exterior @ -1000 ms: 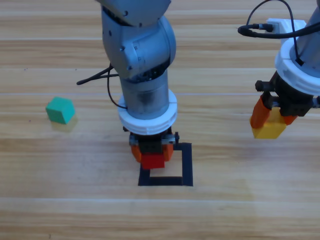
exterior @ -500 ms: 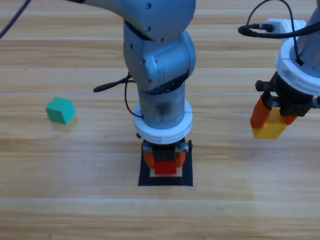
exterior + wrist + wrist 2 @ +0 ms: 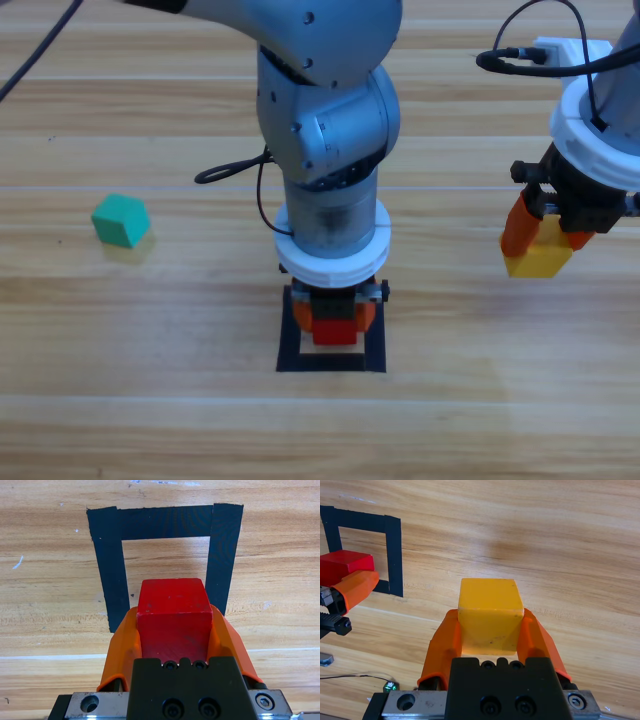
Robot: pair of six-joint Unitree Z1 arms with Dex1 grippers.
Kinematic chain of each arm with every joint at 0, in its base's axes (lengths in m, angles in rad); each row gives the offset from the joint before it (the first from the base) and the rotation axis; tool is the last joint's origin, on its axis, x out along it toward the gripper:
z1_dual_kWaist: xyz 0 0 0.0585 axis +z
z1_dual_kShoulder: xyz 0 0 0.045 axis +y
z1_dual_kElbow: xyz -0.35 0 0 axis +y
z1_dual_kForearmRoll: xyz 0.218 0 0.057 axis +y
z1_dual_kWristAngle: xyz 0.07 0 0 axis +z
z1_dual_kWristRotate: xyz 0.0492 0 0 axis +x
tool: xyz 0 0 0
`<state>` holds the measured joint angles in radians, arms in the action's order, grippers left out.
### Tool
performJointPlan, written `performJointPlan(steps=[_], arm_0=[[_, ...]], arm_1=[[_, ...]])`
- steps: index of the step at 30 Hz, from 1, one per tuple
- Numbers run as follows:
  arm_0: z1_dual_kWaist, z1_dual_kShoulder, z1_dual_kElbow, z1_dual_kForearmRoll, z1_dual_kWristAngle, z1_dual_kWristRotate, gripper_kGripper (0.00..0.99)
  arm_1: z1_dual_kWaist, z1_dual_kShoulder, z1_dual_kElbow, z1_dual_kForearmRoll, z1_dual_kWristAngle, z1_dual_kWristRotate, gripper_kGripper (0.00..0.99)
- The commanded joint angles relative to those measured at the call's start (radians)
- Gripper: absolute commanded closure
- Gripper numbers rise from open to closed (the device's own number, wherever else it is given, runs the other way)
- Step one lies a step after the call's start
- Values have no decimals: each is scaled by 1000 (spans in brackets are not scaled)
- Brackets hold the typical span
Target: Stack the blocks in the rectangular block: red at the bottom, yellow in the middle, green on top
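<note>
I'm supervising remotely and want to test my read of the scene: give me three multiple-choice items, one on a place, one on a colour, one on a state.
1. Where is the green cube?
A. On the bare table, far to the left of the tape square
B. Inside the tape square
C. In the right gripper

2. What colour is the cube in the right gripper?
A. Red
B. Green
C. Yellow

3. What state is the left gripper in?
A. Open, with nothing in it
B. Shut on the red cube over the tape square
C. Shut on the green cube

Answers:
1. A: the green cube sits alone on the wood, well left of the tape square.
2. C: the right gripper holds the yellow cube, off to the right.
3. B: the left gripper clamps the red cube above the square's outline.
</note>
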<state>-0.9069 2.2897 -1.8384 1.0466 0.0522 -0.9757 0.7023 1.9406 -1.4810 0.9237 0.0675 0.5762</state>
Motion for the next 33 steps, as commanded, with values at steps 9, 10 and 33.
performJointPlan(steps=[9,10,33], arm_0=[[-18,54,-2,7,23,15,915],[-18,60,-7,7,23,17,912],[-24,86,-22,9,32,15,912]], arm_1=[[-3,23,24,-11,-3,4,990],[-3,23,24,-9,-3,4,990],[-3,24,25,-11,-3,2,990]])
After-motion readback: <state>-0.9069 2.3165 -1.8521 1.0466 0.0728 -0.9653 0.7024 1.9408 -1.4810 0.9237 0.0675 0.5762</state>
